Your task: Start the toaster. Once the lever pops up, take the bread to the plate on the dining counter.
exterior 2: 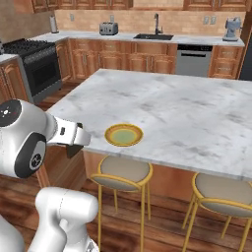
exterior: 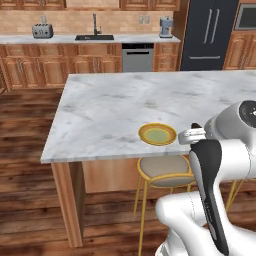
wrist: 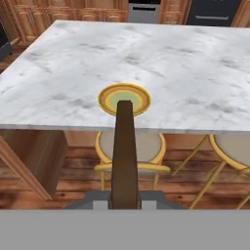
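At twelve o'clock from my hand: small round yellow-green plate [wrist: 124, 99], near the marble desk [wrist: 195, 73] edge. My fingers [wrist: 124, 199] clamp the thin brown toast slice [wrist: 124, 151] edge-on, short of the plate. Risk: early release drops it onto the tan stool [wrist: 146, 146] below.

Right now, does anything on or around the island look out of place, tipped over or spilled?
Nothing stands out. The plate sits flat near the dining counter edge with nothing on it, the stools stand upright beneath, and the bread is held edge-on in the gripper, short of the plate.
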